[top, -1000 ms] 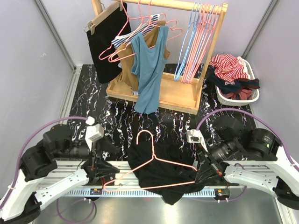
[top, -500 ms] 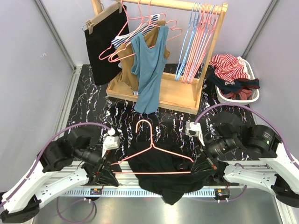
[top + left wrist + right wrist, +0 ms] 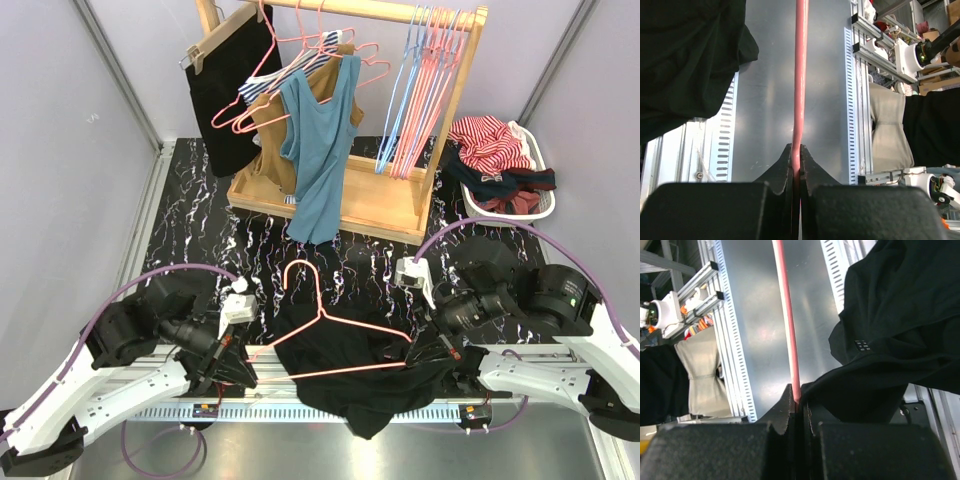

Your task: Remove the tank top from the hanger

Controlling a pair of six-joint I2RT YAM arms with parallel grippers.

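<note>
A black tank top (image 3: 352, 392) lies bunched at the table's near edge, partly draped over a pink hanger (image 3: 322, 318) whose hook points away from me. My left gripper (image 3: 246, 364) is shut on the hanger's left end. The left wrist view shows the pink hanger (image 3: 800, 75) pinched between the jaws of the left gripper (image 3: 799, 156), with the tank top (image 3: 685, 65) off to the left. My right gripper (image 3: 416, 354) is shut on the hanger's right end. In the right wrist view the hanger (image 3: 787, 315) enters the right gripper (image 3: 799, 400), and the tank top (image 3: 895, 335) bunches against the right jaw.
A wooden clothes rack (image 3: 340, 200) stands at the back with a blue top (image 3: 320, 150), a black garment (image 3: 225, 85) and several bare hangers (image 3: 420, 90). A white basket (image 3: 505, 212) of clothes sits at the right. Grey walls close in both sides.
My left gripper moved in to the hanger's left end and shut on it. The hanger's hook swung slightly left.
</note>
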